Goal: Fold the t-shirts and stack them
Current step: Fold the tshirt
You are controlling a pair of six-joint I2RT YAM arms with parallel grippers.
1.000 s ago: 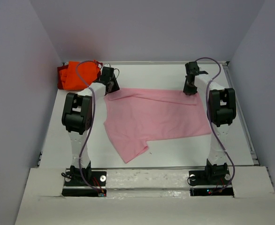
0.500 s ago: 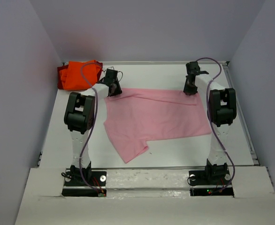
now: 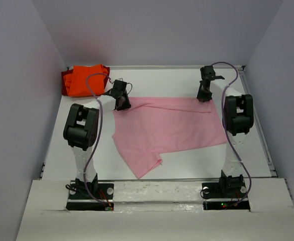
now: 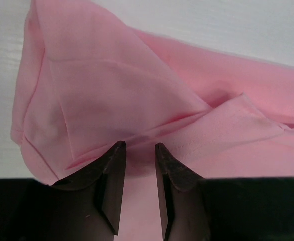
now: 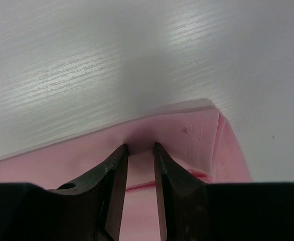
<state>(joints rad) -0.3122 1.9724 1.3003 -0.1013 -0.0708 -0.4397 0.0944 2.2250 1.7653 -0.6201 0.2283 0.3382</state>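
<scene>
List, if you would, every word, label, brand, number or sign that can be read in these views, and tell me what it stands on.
None can be read.
The pink t-shirt is plain in all three views: no print or tag shows.
The orange t-shirts at the far left corner show no marking.
The table bears no label.

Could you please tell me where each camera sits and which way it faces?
Top external: above and behind the arms, looking down on both arms, the pink t-shirt and the orange t-shirts.
Left wrist: on the left arm, looking past the left hand onto bunched pink cloth.
Right wrist: on the right arm, looking past the right hand onto a shirt corner.
Shared: all show the pink t-shirt.
</scene>
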